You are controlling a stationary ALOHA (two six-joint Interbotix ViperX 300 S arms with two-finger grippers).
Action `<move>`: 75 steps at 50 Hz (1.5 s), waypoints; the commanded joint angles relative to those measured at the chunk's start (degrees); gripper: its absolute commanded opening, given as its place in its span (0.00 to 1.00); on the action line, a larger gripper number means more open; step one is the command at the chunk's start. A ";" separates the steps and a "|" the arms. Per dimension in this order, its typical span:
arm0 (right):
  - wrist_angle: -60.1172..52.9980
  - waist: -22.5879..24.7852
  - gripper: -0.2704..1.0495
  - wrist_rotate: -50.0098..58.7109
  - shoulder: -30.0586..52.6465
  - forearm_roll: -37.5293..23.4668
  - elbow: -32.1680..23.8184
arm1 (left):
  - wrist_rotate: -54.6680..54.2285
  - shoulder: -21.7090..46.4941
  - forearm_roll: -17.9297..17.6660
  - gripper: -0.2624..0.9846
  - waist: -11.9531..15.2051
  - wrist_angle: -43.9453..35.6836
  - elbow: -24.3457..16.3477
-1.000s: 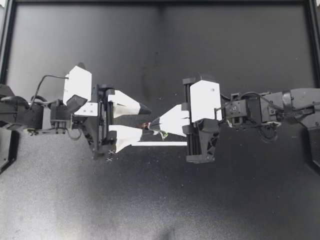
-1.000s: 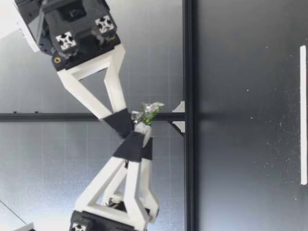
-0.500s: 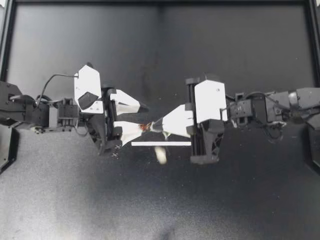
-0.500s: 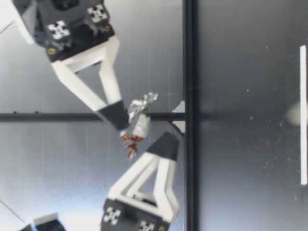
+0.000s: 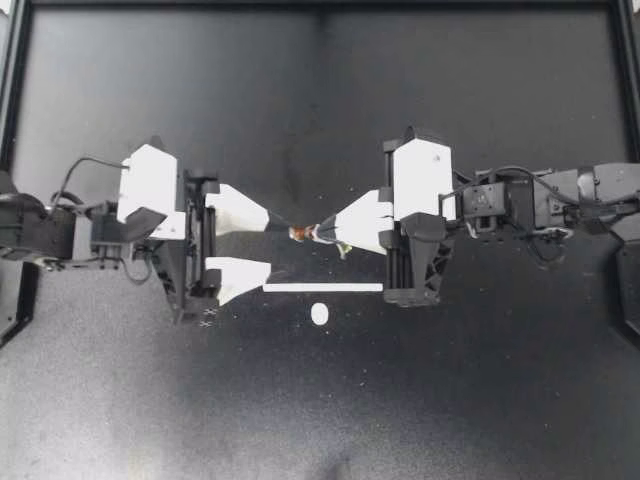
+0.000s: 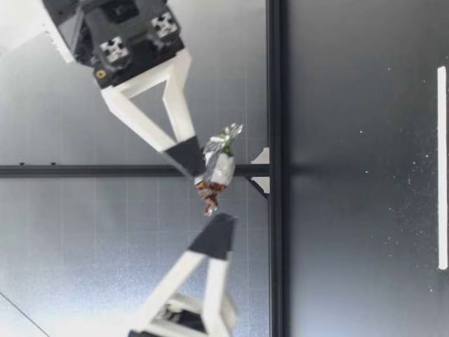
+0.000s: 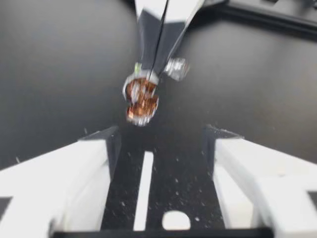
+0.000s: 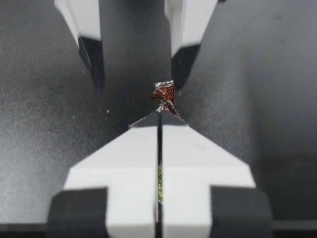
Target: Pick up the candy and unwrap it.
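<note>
Roughly level above the table point(image 5: 470, 410), my left arm reaches in toward the middle; my left gripper point(image 5: 280, 248) stands wide, holding nothing; the crumpled wrapper point(image 5: 303, 233) hangs just ahead of its fingertips, pinched tight in my right gripper point(image 5: 325, 228), whose arm stretches in from the opposite side; a small white candy point(image 5: 319, 313) lies on the table just beside a white strip point(image 5: 322, 288).

We look straight down on the whole surface point(image 5: 320, 420) from above, and across it from surface height. Each wrist camera peers closely along its own fingers point(image 7: 74, 168). All four views share the held candy wrapper point(image 5: 310, 233).
</note>
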 commanded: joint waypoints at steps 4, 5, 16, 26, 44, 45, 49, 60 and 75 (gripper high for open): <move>-0.26 0.35 0.07 0.09 -2.29 0.09 -0.35 | 3.16 -1.85 -0.62 0.66 0.18 -0.79 -0.79; -0.26 0.53 0.07 0.09 -2.29 0.09 -0.26 | 3.60 -1.85 -0.70 0.66 0.26 -0.88 -0.88; -0.35 1.67 0.07 -0.09 -1.49 0.09 -0.35 | 6.33 -1.67 -2.55 0.66 0.44 -3.60 -0.53; -0.53 1.85 0.14 -0.09 -1.49 0.00 -0.44 | 8.00 -2.02 -2.55 0.66 0.44 -5.10 -0.62; -2.37 1.85 0.55 0.09 -1.32 0.09 0.09 | 8.70 -2.02 -2.72 0.66 0.44 -5.98 -0.88; -2.64 1.85 0.55 0.00 -1.32 0.09 0.18 | 8.70 -2.02 -2.72 0.65 0.44 -6.06 -0.79; -4.92 1.67 0.54 0.18 -1.67 0.26 0.79 | 8.88 -2.02 -2.64 0.65 0.44 -6.68 -0.79; -18.54 1.67 0.54 1.93 -3.78 1.41 6.33 | 9.93 -2.64 -2.72 0.65 0.44 -10.46 -0.53; -27.16 1.67 0.54 2.11 -6.50 2.81 10.46 | 12.48 -2.81 -2.64 0.36 0.44 -10.63 -0.70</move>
